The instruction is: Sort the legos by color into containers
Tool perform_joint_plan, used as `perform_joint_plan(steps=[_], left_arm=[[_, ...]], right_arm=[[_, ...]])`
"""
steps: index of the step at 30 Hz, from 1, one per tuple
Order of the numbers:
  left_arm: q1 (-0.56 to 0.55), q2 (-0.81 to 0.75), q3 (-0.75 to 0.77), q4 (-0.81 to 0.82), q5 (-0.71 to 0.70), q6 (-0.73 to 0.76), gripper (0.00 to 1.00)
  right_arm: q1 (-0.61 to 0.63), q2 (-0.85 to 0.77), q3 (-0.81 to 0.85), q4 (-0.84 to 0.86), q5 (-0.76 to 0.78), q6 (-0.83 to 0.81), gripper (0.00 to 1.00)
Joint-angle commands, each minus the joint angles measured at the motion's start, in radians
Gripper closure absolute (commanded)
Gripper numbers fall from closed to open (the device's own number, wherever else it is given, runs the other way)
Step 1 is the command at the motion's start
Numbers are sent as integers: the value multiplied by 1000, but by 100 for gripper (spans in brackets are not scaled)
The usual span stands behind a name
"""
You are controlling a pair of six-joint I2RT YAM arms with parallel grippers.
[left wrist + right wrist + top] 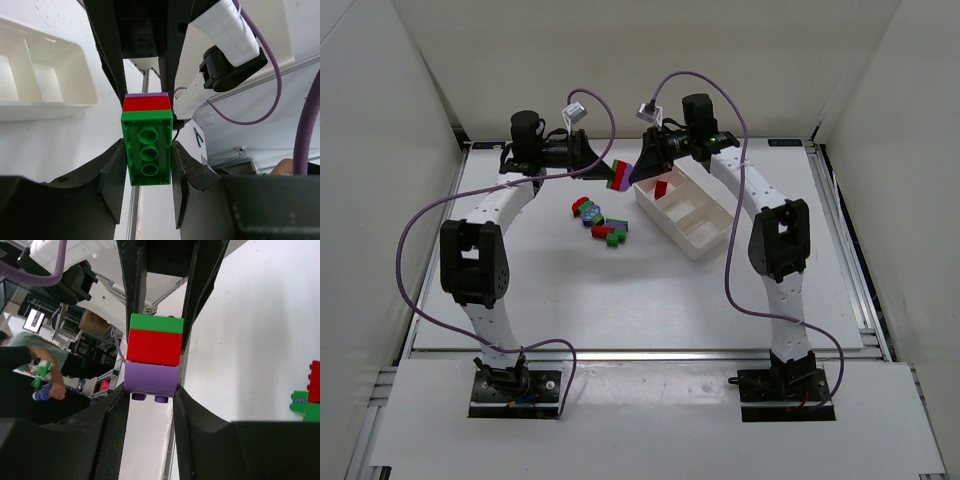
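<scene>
Green-red-purple stack (618, 174) held in air near far edge of bench (560, 300), beside tray (665, 226). Left pincer (148, 152) clamps green end, right pincer (150, 387) purple end. Step, likely: splitting stack. Next: opposed pull, firm grips, then drop by colour.

The left arm (470, 262) and right arm (780, 240) are twins: white segmented links between chunky black joint housings, a purple cable (304, 130) looping loosely along each, a dark base plate (515, 392) at the foot, black fingers (107, 185) at the tip.
</scene>
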Motion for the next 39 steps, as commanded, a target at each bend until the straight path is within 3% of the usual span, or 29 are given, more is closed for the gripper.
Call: perform_joint_plan(steps=[1,10,12,15,18,19,22,28,35,37,38,39], left_arm=[[62,-70,-10,93,-36,-38,88],[69,-62,-19,171,-59,-94,90],[64,-62,-19,173,-65,-94,90],[62,-70,-19,175,-83,-88,90],[62,-79,-39,173,-123,-78,90],[64,-82,-46,173,-134,-77,90],[62,-90,-60,138,-175,-40,90],[62,-84,-11,-16,-243,78,90],[55,-78,7,-76,-267,118,90],[53,-78,9,-86,-271,124,90],[53,-76,10,-95,-275,136,90],[53,-76,13,-118,-277,147,90]], right_arm=[[-59,-106,-46,-166,-40,-138,100],[-142,-183,-128,-237,-29,-207,100],[-155,-198,-139,-292,-13,-294,100],[-206,-226,-171,-490,99,-450,100],[-218,-286,-202,-714,350,-760,100],[-208,-328,-226,-716,539,-805,100],[-191,-411,-361,-704,743,-841,100],[-166,-508,-610,-593,963,-833,100],[-137,-496,-655,-526,1142,-834,100],[-123,-488,-656,-504,1205,-839,85],[-119,-482,-653,-501,1213,-842,71],[-114,-475,-647,-497,1225,-836,65]])
